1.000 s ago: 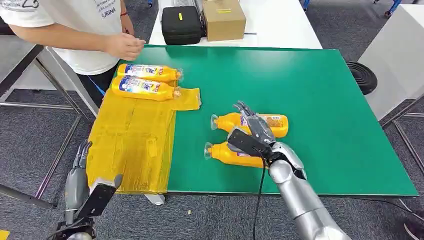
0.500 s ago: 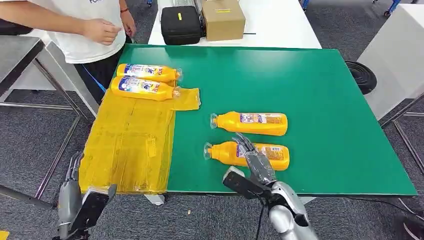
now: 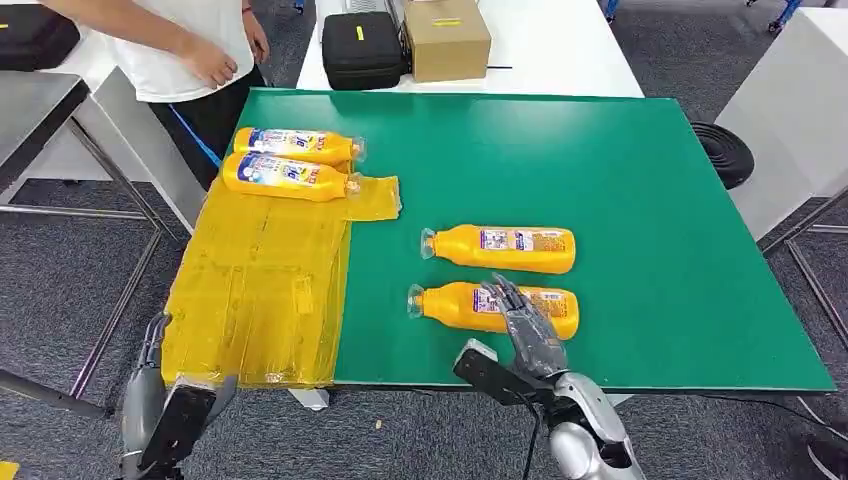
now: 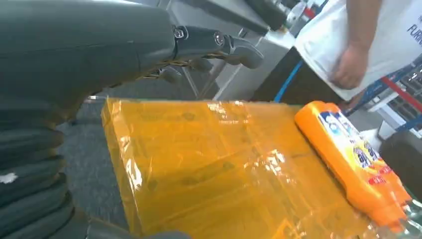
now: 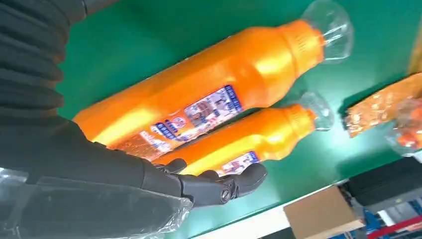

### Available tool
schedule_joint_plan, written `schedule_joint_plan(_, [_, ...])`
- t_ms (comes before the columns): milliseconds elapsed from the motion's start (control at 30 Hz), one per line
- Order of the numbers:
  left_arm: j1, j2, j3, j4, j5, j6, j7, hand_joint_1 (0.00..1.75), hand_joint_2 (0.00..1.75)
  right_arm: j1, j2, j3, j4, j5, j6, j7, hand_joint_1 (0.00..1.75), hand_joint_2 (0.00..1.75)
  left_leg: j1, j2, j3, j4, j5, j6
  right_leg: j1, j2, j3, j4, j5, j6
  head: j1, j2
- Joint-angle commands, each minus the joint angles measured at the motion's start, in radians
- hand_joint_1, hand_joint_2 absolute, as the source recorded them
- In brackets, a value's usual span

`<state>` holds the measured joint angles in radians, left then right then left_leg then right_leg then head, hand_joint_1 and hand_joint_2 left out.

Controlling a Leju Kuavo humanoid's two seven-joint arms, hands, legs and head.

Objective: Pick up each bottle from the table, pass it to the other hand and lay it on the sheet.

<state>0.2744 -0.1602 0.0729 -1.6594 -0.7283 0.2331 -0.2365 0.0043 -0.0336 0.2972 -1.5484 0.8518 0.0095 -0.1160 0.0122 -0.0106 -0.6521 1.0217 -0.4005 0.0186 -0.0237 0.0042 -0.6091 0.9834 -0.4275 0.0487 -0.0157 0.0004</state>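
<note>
Green tabletop (image 3: 620, 200), yellow sheet (image 3: 260, 290) draped over left edge. Two bottles on sheet (image 3: 290, 160) at far end. Near bottle (image 3: 495, 308) and far bottle (image 3: 500, 248) lie mid-tabletop. Right robot hand (image 3: 525, 325) over near bottle, fingers spread, holding nothing. Left robot hand (image 3: 150, 385) low beside sheet, fingers apart, empty.

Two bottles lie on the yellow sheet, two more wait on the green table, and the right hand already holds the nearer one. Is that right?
Not quite. The right hand holds nothing: in the head view it hovers open over the nearer bottle. The rest stands: two bottles on the yellow sheet, two on the green table.
</note>
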Motion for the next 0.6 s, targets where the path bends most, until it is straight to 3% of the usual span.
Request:
schedule_joint_plan(33, [-0.076,-0.034,-0.010,0.156,0.040,0.018,-0.012,0.00,1.75,-0.111,0.002,-0.044,0.095,0.039,0.010,0.020,0.00,1.75,-0.001,0.002,0.005,-0.002,-0.001,0.000,0.000,0.001,0.005,-0.002,0.000,-0.002,0.000,0.000])
schedule_joint_plan(200, [-0.090,-0.034,-0.009,0.169,0.082,0.038,-0.035,0.00,1.75,-0.156,-0.017,-0.078,0.193,0.028,0.020,0.028,0.00,1.75,0.000,0.001,0.004,-0.001,0.000,0.000,0.000,0.000,0.004,-0.002,0.000,-0.002,0.000,0.000])
schedule_joint_plan(600, [-0.094,-0.011,-0.049,0.194,0.100,0.059,-0.030,0.00,1.75,-0.122,-0.027,-0.119,0.264,0.023,0.053,0.028,0.00,1.75,0.000,0.000,0.005,-0.002,0.000,0.000,0.001,-0.001,0.005,-0.002,0.000,-0.002,0.000,0.000])
